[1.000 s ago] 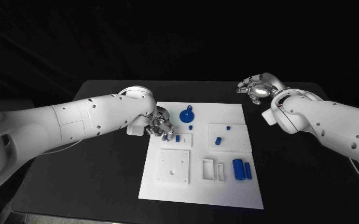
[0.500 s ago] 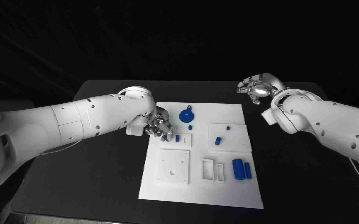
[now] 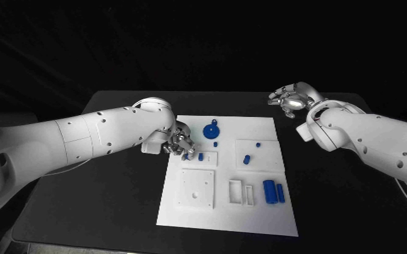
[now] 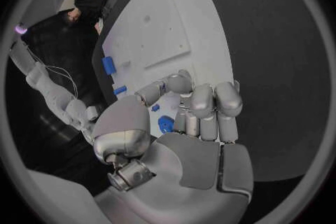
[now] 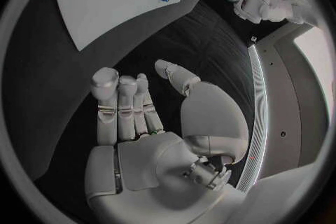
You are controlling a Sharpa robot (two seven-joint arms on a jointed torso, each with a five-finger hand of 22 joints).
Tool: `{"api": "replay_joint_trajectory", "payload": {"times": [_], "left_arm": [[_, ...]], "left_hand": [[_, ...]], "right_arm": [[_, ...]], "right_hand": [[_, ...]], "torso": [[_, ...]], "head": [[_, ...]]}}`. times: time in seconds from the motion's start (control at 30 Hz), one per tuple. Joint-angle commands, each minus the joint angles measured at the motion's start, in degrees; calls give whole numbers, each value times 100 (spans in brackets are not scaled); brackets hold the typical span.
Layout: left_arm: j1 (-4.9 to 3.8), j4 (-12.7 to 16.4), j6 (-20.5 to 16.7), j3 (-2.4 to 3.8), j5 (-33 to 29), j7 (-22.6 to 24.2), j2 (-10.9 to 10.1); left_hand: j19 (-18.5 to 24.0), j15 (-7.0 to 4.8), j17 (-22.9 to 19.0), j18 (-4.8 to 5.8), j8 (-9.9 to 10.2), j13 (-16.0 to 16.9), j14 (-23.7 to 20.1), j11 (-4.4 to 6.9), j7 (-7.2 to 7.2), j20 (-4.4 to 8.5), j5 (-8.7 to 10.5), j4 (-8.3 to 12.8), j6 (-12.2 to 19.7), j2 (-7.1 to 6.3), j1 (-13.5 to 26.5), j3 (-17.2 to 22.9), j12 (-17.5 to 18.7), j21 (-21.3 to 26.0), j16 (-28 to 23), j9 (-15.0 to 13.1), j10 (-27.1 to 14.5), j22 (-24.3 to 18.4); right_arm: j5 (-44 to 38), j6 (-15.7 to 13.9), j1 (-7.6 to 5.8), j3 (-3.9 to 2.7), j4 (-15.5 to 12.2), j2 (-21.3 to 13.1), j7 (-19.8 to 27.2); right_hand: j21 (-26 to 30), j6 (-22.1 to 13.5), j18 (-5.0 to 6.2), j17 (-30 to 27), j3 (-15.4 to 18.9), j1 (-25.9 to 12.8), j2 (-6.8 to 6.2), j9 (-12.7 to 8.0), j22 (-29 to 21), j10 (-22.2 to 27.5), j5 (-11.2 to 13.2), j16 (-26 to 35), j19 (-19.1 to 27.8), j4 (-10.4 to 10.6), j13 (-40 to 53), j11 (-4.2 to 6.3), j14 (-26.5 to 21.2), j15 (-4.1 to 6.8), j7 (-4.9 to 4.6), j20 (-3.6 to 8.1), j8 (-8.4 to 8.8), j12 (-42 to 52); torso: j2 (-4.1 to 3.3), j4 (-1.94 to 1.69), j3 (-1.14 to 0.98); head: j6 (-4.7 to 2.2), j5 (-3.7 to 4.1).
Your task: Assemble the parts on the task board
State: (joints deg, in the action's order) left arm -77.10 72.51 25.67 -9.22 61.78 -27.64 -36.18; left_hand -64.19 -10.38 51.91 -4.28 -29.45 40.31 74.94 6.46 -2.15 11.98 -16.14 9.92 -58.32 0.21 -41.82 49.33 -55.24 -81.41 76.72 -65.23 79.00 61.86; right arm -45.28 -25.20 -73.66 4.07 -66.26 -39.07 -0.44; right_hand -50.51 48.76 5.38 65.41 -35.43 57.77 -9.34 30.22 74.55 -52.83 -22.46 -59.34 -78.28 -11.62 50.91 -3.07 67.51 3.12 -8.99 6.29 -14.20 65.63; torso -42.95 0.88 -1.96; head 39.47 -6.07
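Task board (image 3: pixel 254 131) is laid flat mid-table on the black table (image 3: pixel 110 207), long side running away from the robot. Left hand (image 3: pixel 178 144) is positioned over the board's left edge, fingers curled down and bunched at the small raised oblong plate holding two short blue pegs (image 3: pixel 201 156). Contact between the fingertips and the nearer peg cannot be confirmed from the head view. In the left wrist view the left hand's fingers (image 4: pixel 199 106) are seen folded forward side by side, thumb tucked in alongside; a small blue part (image 4: pixel 165 123) is glimpsed just beyond the thumb, but whether it is pinched cannot be told.

Right hand (image 3: pixel 290 100) is held off the board, over bare table past its far right corner. In the right wrist view its fingers (image 5: pixel 122 103) are extended, loosely together, thumb apart; nothing is held.

Other parts on the board: blue round disc part (image 3: pixel 212 129) near the far edge, a small blue stub (image 3: pixel 247 160) in the right-hand square plate, two blue cylinders (image 3: pixel 273 191) side by side near the right edge, beside two white slotted frames (image 3: pixel 242 191). A larger white square plate (image 3: pixel 197 188) is seated at the near left.
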Motion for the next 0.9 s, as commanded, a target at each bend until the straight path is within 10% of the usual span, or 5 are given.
{"api": "replay_joint_trajectory", "payload": {"times": [0.03, 0.9], "left_arm": [[49, -4, 113, -38, 63, -37, -5], [71, -126, 166, -112, 11, -81, 113]], "left_hand": [[1, -24, 5, -709, 25, 10, -2, 38, 273, 108, -169, 157, -325, 90, -74, 334, -11, -19, 34, -9, 6, -7], [10, -21, 4, -707, 100, 13, -6, 29, 265, 101, -139, 146, -343, 120, -52, 310, -10, -19, 28, -76, 4, -13]], "right_arm": [[-47, 50, 1, -3, -4, 2, 36], [-47, 49, 6, -3, -24, 0, 38]], "right_hand": [[36, 5, 962, -5, -16, 1, 12, 8, 9, 54, -27, -23, -5, -18, -9, 4, -37, 4, -46, 50, 27, 35], [38, 4, 962, -10, -19, 3, 15, 9, 14, 55, -29, -27, -7, -20, -14, 4, -39, 4, -46, 50, 27, 40]], "torso": [[-1, 0, -2], [-2, 5, -4]], "head": [[3, -5], [17, -4]]}}
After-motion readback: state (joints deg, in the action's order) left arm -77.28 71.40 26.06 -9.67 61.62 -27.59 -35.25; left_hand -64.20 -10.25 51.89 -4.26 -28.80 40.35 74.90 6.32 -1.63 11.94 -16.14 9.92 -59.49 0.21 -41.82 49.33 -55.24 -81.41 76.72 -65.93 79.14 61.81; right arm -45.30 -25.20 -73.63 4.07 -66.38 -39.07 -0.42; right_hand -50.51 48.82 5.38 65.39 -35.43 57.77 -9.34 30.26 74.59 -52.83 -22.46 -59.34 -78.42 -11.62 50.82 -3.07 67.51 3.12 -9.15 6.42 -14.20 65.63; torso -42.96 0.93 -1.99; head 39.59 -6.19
